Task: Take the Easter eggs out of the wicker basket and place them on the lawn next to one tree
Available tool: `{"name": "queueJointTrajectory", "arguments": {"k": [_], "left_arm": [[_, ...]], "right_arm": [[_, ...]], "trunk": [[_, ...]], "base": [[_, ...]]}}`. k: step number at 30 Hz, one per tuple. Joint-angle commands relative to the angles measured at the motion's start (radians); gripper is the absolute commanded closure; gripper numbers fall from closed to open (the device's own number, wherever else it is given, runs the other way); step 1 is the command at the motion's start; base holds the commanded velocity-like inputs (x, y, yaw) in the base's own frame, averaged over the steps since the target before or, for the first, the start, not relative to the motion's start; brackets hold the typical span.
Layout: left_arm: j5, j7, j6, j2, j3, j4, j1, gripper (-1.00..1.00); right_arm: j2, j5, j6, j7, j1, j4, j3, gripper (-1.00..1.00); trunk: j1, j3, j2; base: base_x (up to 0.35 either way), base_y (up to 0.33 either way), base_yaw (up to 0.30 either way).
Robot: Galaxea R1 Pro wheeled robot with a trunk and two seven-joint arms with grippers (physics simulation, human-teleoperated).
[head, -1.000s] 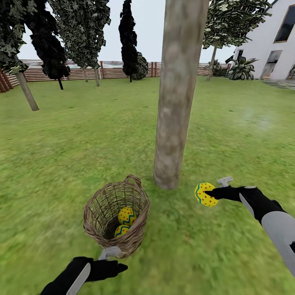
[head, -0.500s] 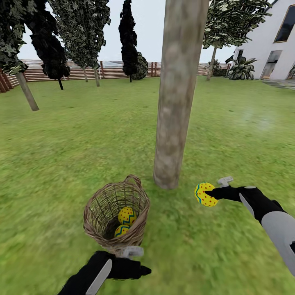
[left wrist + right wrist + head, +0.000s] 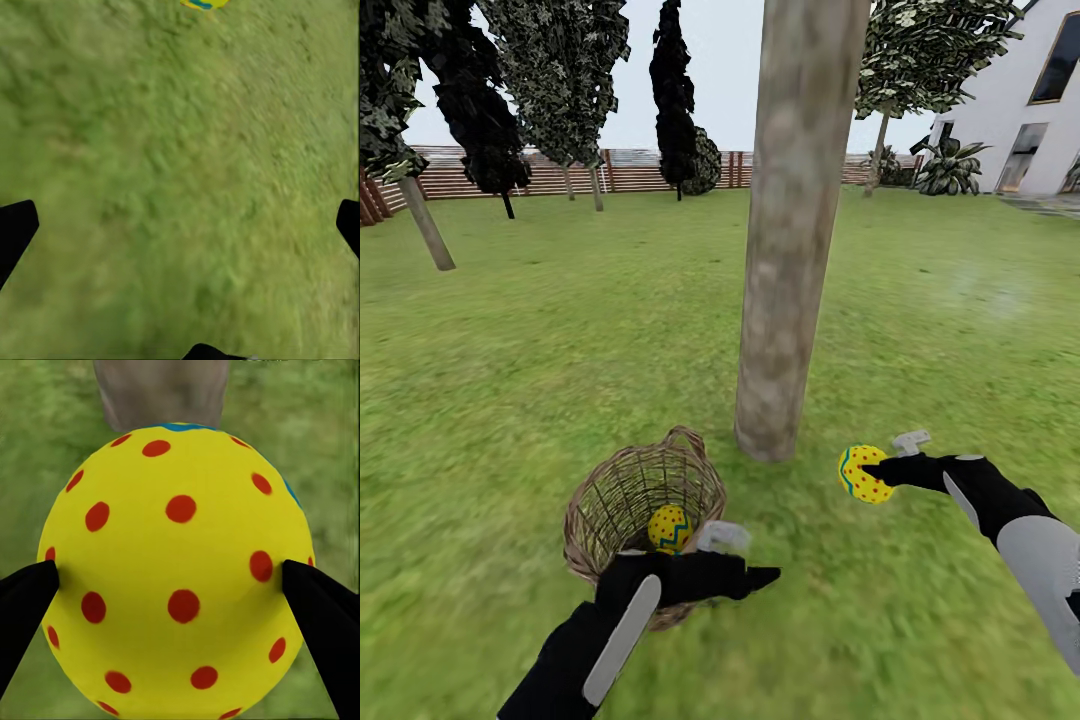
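Yellow, red-dotted egg (image 3: pixel 863 474) sits clamped between the right gripper (image 3: pixel 180 585) fingers, near the tree (image 3: pixel 790 250) base. Lower it gently onto the lawn (image 3: pixel 560 330) beside the trunk before releasing. Left gripper (image 3: pixel 745 560), jaws spread and empty, overlaps the wicker basket (image 3: pixel 610 500), hiding part of its contents; one egg inside (image 3: pixel 669 527) shows.

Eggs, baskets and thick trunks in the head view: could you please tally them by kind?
Easter eggs: 2, one in the wicker basket, one held by the right gripper
Wicker baskets: 1
Thick tree trunks: 1
Total: 4
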Motion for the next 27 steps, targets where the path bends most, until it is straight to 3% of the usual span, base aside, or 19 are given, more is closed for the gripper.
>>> {"name": "queueJointTrajectory", "arguments": {"k": [1,3,4,6,7,9,11,15,17,18,20,21,25,27], "left_arm": [[0.006,-0.003,0.005,-0.002,0.001,-0.033,-0.008,-1.00],[0.055,-0.003,0.004,-0.004,0.002,-0.074,-0.046,-1.00],[0.100,0.000,0.002,-0.004,0.002,-0.082,-0.073,-1.00],[0.134,0.004,-0.003,-0.004,0.012,-0.086,-0.117,-1.00],[0.142,0.005,-0.006,-0.003,0.036,-0.089,-0.139,-1.00],[0.147,0.002,-0.011,-0.003,0.091,-0.097,-0.166,-1.00],[0.149,-0.004,-0.015,0.001,0.169,-0.122,-0.191,-1.00],[0.150,-0.014,-0.019,0.007,0.281,-0.133,-0.197,-1.00],[0.152,-0.100,-0.020,0.007,0.371,-0.134,-0.199,-1.00],[0.151,-0.182,-0.019,0.008,0.409,-0.132,-0.198,-1.00],[0.150,-0.273,-0.019,0.010,0.434,-0.131,-0.198,-1.00],[0.151,-0.287,-0.019,0.011,0.440,-0.131,-0.198,-1.00],[0.151,-0.301,-0.018,0.012,0.460,-0.131,-0.198,-1.00],[0.151,-0.302,-0.018,0.012,0.459,-0.131,-0.198,-1.00]], "right_arm": [[0.005,-0.001,0.006,-0.004,0.000,-0.002,0.003,1.00],[0.025,0.003,0.006,-0.012,0.001,0.002,0.003,1.00],[0.037,0.007,0.005,-0.014,0.003,0.007,0.003,1.00],[0.046,0.009,0.005,-0.020,0.005,0.011,0.003,1.00],[0.049,0.009,0.005,-0.029,0.005,0.011,0.003,1.00],[0.051,0.009,0.005,-0.047,0.005,0.011,0.003,1.00],[0.052,0.009,0.005,-0.071,0.006,0.011,0.003,1.00],[0.055,0.009,0.005,-0.090,0.006,0.010,0.004,1.00],[0.067,0.010,-0.003,-0.117,0.010,0.012,0.004,1.00],[0.079,0.014,-0.023,-0.136,0.022,0.012,0.005,1.00],[0.107,0.018,-0.059,-0.201,0.041,0.012,0.008,1.00],[0.120,0.021,-0.071,-0.237,0.046,0.012,0.009,1.00],[0.184,0.104,-0.171,-0.394,0.088,0.012,0.009,1.00],[0.194,0.115,-0.184,-0.431,0.091,0.012,0.009,1.00]], "trunk": [[0.000,-0.001,0.000],[0.000,-0.001,0.000],[0.000,-0.001,0.000],[0.000,-0.001,0.000],[0.000,-0.001,0.000],[0.000,-0.001,0.000],[0.000,-0.001,0.000],[0.000,-0.001,0.000],[0.000,-0.001,0.000],[0.000,-0.001,0.000],[0.000,-0.001,0.000],[0.000,-0.001,0.000],[0.000,-0.001,0.000],[0.000,-0.001,0.000]], "base": [[0.000,0.000,0.000],[0.000,0.000,0.000],[0.000,0.000,0.000],[0.000,0.000,0.000],[0.000,0.000,0.000],[0.000,0.000,0.000],[0.000,0.000,0.000],[0.000,0.000,0.000],[0.000,0.000,0.000],[0.032,-0.083,0.000],[0.090,-0.206,0.000],[0.121,-0.255,0.000],[0.118,-0.230,0.000],[0.023,-0.043,0.000]]}}
